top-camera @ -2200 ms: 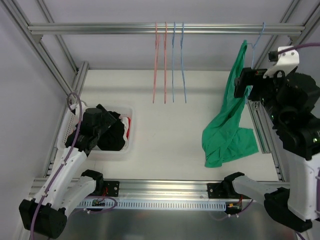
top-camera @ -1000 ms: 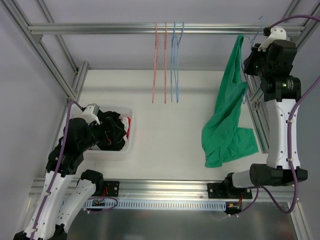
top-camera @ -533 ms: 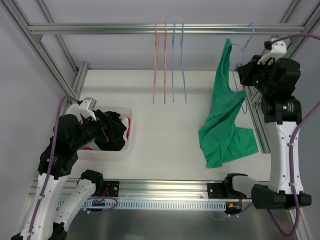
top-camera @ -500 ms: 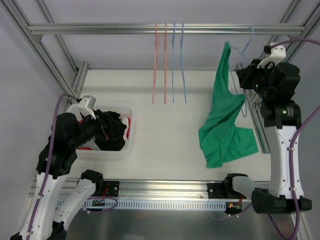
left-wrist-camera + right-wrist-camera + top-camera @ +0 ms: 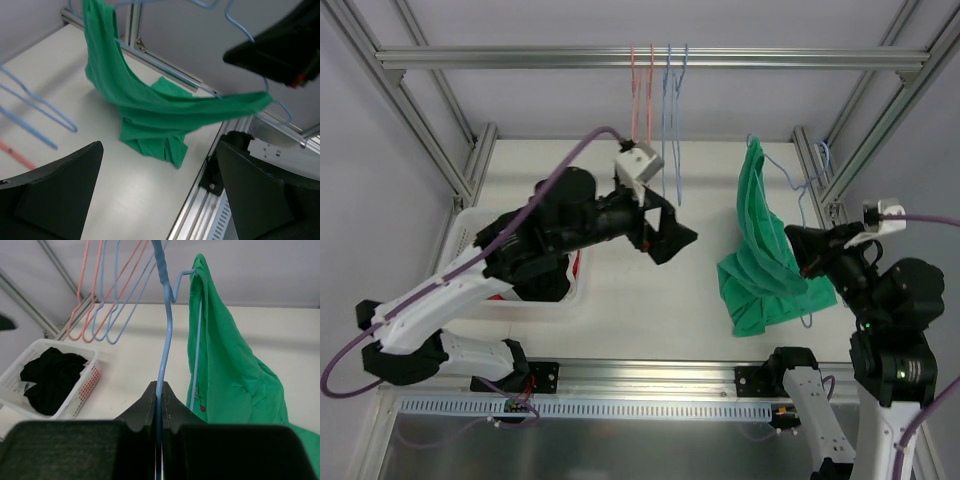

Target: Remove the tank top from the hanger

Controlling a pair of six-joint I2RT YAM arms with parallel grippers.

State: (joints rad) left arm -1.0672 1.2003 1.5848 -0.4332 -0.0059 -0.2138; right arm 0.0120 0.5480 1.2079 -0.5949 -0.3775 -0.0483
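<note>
The green tank top (image 5: 756, 235) hangs from a light blue wire hanger (image 5: 799, 200), its lower end bunched on the table. My right gripper (image 5: 804, 256) is shut on the hanger's wire (image 5: 165, 347), held off the rail over the table's right side. In the right wrist view the tank top (image 5: 225, 370) drapes just right of the gripper (image 5: 159, 390). My left gripper (image 5: 667, 236) is open in mid-table, left of the garment and apart from it. Its wrist view shows the tank top (image 5: 150, 107) ahead, between wide-spread fingers (image 5: 50, 192).
A white basket (image 5: 577, 283) of black clothes sits at the left, partly under my left arm. Empty pink and blue hangers (image 5: 655, 110) hang from the top rail. Aluminium frame posts (image 5: 865, 120) border the right side.
My right arm has pulled the hanger with the tank top off the rail, down and nearer. My left arm has swung from the basket to mid-table, toward the garment.
</note>
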